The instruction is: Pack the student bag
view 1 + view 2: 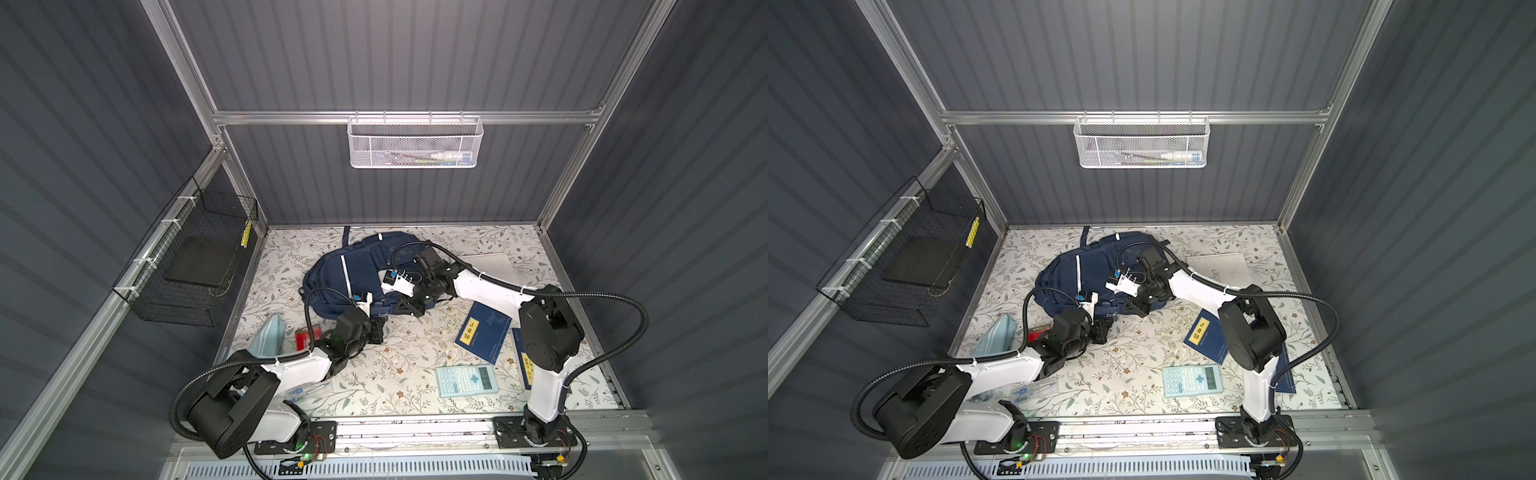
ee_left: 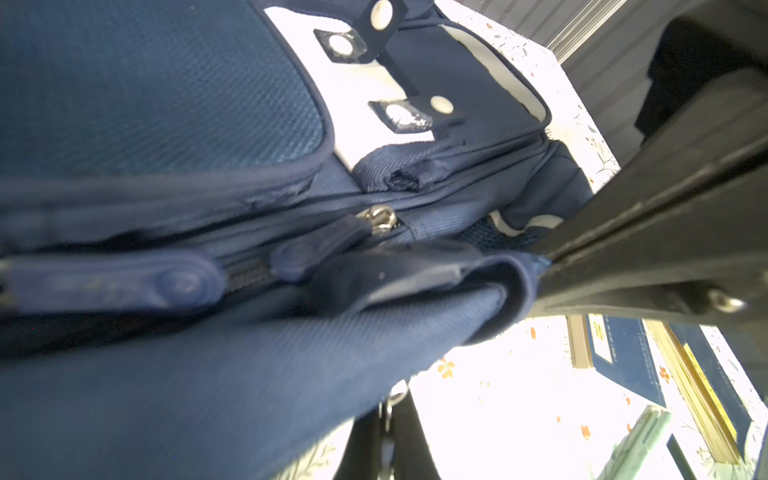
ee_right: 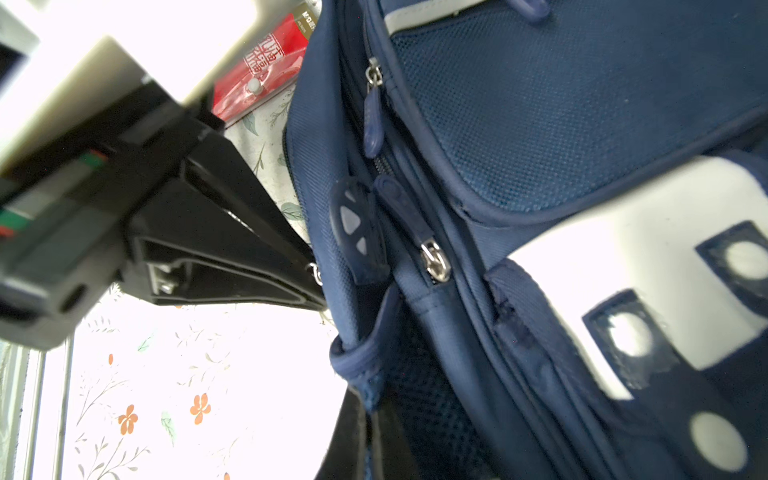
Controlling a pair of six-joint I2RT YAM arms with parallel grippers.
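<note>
Along the left edge of the bench (image 1: 415,357), close by the left arm's elbow, a pale-blue pouch (image 1: 270,336) and a red packet (image 1: 306,337) lie unpacked. Just to their right the left claw (image 3: 316,272) reaches away from the robot's base to the near edge of the student bag (image 1: 332,278). The bag lies slumped on the rear middle of the bench, beyond both claws, with a strap end toward the back wall. That claw is pressed together, and the right wrist view shows its tip at a small metal zip pull at the lower edge of the bag's side panel, so I take it to be pinching that pull. To one side of both claws runs another zip line. A silver zip slider (image 3: 434,262) with a rubber pull sits on it, just beside both tips, and I could not say which tip is nearer. The right claw (image 2: 548,255) comes in from the right side, pointing across toward the left one, pressed together on the bound hem of a mesh pocket. So the two grip the bag close together, on the same side of that zip, tips facing. My guess is that the step in hand is getting a compartment open. With the right claw busy on cloth and the left one already on a zip pull, they would draw apart along that pull's zip line. Whether that compartment is unzipped I cannot tell. Farther right, well apart from the bag, a blue booklet (image 1: 484,332) and a calculator (image 1: 467,379) wait on the right arm's side.
</note>
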